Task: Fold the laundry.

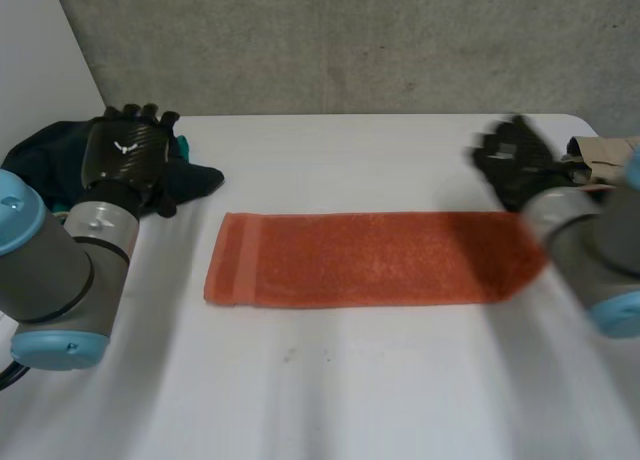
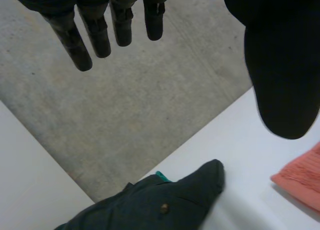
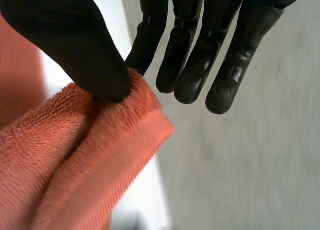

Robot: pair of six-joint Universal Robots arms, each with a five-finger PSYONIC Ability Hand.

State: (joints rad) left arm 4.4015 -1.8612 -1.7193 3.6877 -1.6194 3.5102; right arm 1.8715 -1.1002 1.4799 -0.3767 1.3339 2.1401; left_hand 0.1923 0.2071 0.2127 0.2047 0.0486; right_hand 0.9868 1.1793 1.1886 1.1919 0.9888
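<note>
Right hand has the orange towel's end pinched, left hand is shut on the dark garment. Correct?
Not quite. The left hand is open: in the left wrist view its fingers are straight and clear of the dark garment. The rest holds: the right hand pinches the end of the orange towel between thumb and fingers.

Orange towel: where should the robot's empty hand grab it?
I'd pinch the orange towel at its banded short end, coming in from the robot's left with the left hand. The towel lies flat and long, that end is free, and the right hand pinches the other end.
</note>
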